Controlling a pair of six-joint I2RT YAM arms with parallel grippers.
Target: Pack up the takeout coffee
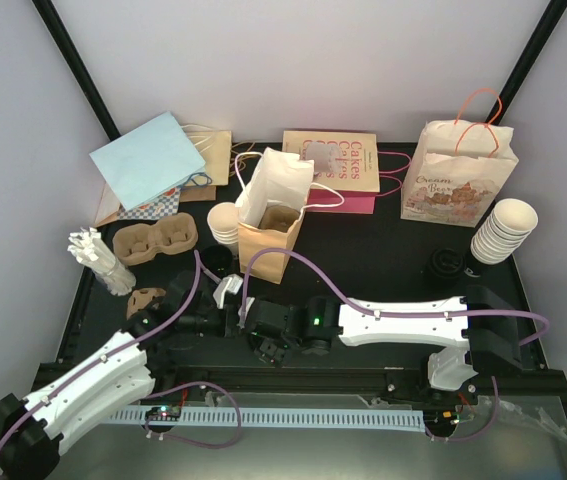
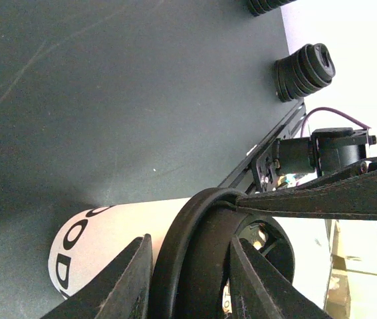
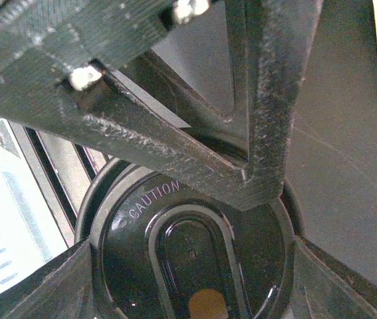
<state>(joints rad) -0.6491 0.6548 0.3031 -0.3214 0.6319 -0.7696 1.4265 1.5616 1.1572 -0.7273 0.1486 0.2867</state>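
cup (image 2: 108,232) with black lid (image 3: 195,252) on its rim is mid-table between both wrists, just near-side of the open brown bag (image 1: 268,230); top view hides it under the arms. right gripper (image 3: 193,247) looks clamped across the lid, one finger each side of the rim; left gripper (image 2: 189,240) straddles the rim edge, can't tell if it's pinching. reads as lid seating: I'd press evenly, hold the cup square, confirm the rim is snapped all round before any lift to the bag. table (image 2: 108,100) matte dark, flat; spare lid stack (image 2: 304,70), pulp carrier (image 1: 153,243), cup stacks (image 1: 503,230) well apart; pale walls (image 1: 293,60) behind
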